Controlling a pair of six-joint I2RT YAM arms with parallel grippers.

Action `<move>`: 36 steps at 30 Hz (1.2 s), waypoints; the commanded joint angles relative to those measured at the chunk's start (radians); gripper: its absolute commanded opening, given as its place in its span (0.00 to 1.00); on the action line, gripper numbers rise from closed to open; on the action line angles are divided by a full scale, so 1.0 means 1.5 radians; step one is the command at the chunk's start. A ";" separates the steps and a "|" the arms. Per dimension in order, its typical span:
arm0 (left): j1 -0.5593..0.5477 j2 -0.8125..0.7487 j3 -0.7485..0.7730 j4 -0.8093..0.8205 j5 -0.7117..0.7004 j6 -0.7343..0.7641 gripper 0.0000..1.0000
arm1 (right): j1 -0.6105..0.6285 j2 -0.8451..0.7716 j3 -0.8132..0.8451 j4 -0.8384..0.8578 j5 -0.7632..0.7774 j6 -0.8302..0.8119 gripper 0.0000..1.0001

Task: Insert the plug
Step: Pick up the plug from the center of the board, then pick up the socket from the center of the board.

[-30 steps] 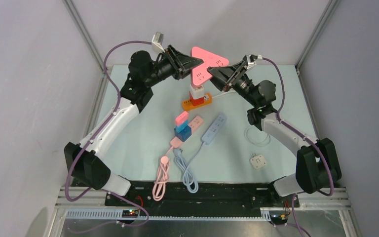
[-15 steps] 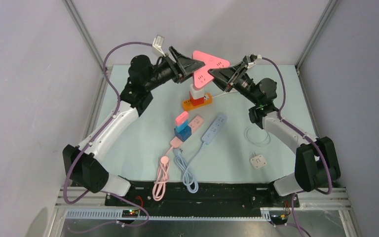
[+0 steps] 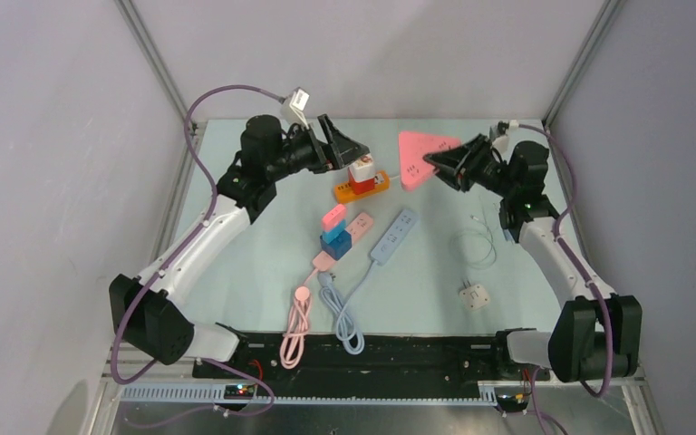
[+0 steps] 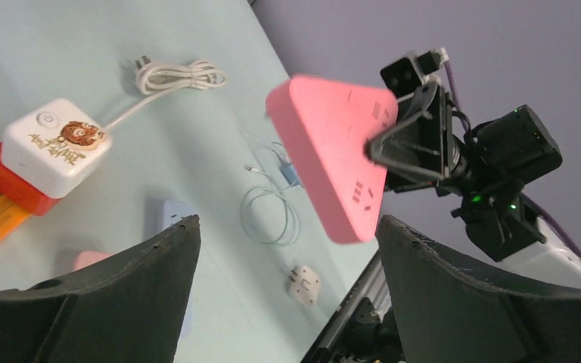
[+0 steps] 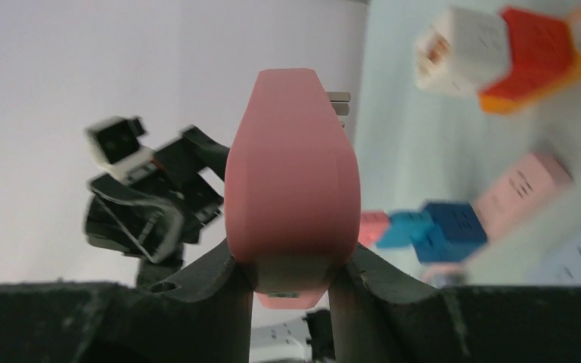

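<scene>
Plug (image 3: pixel 412 156) – clamped in right gripper (image 3: pixel 432 162) – aloft.

The triangular plug block (image 3: pixel 412 149) is sitting between the right gripper's (image 3: pixel 432 162) jaws, right of the cube stack (image 3: pixel 362 170) standing on a flat strip (image 3: pixel 376 184). Nearer the arms, an adapter cluster (image 3: pixel 337 232) is lying left of a long strip (image 3: pixel 393 236), a small plug (image 3: pixel 474 295) farther right

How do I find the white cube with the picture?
Look at the table's far middle, beside the left gripper. An orange power strip there carries a red block, with the white cube on top. Only it has a picture.
</scene>
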 commanded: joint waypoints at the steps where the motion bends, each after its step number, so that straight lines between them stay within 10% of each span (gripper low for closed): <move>1: -0.001 -0.020 0.021 -0.025 -0.017 0.065 0.89 | -0.009 -0.051 -0.034 -0.200 -0.069 -0.121 0.00; 16: -0.151 -0.004 0.038 -0.086 -0.141 0.209 0.83 | 0.007 -0.051 -0.234 -0.140 -0.047 -0.119 0.00; 36: -0.163 -0.119 -0.070 -0.110 -0.153 0.279 0.86 | -0.016 0.109 -0.249 -0.034 -0.126 -0.094 0.00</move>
